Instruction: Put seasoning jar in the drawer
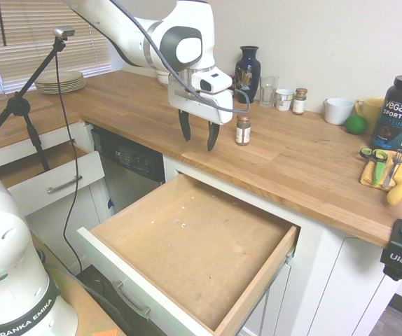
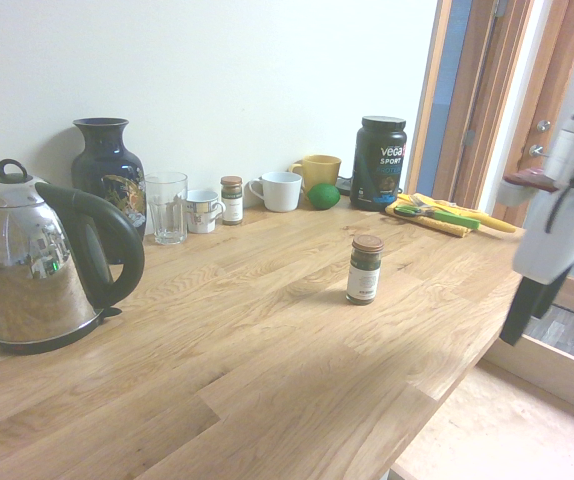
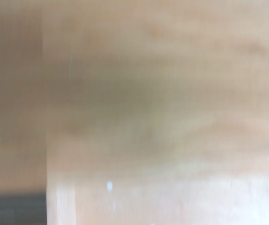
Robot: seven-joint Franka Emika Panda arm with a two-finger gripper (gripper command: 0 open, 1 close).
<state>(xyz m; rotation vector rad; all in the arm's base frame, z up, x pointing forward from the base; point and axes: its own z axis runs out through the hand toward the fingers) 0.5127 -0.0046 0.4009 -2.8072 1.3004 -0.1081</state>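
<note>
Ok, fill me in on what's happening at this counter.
The white robot arm is after the seasoning jar, which stands upright and alone on the wooden countertop. The gripper hangs open and empty beside the jar, pointing down, not touching it. The drawer below is pulled out and holds nothing yet.

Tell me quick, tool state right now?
Tool: open, holding nothing, above the counter beside the seasoning jar.

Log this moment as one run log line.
end effector: open, empty, above counter edge | seasoning jar: upright on counter, not gripped | drawer: open, nothing inside | step: approach to jar
</note>
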